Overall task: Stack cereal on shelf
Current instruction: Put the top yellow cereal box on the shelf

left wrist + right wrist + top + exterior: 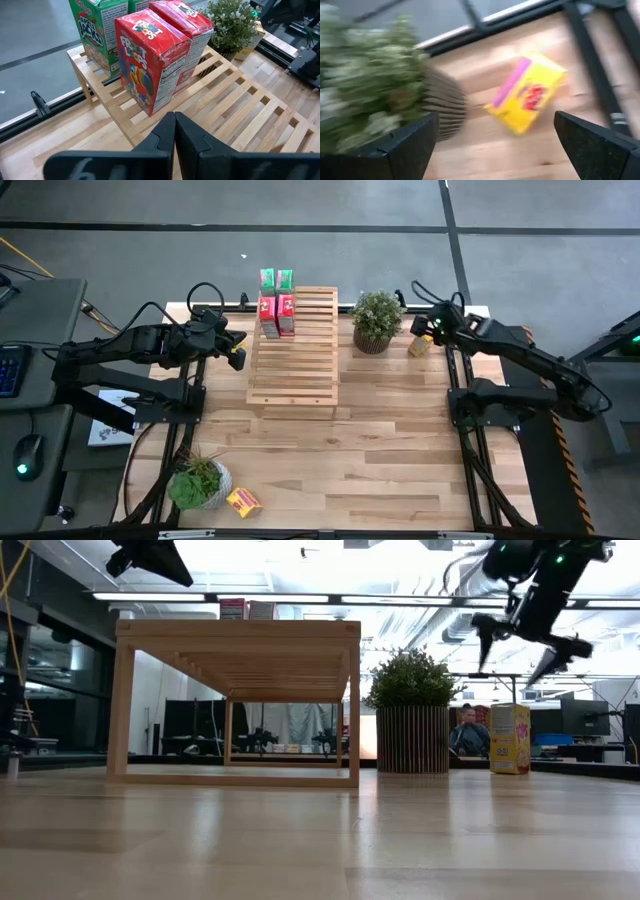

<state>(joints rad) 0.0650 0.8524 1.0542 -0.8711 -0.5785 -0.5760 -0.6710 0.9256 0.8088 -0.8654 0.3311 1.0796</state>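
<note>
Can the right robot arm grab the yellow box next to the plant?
Probably yes. The right gripper hangs open just above the yellow box, which stands alone on the table with nothing covering it. The potted plant stands beside it, apart.

Two arms: dark, near-black jointed links, black cables looping above each wrist. Left gripper (pixel 174 131): two matte black angular fingers, smooth-faced. Right gripper (pixel 495 145): two black wedge-shaped fingers with hard bevelled edges. A small green light showed on the right arm's wrist.
</note>
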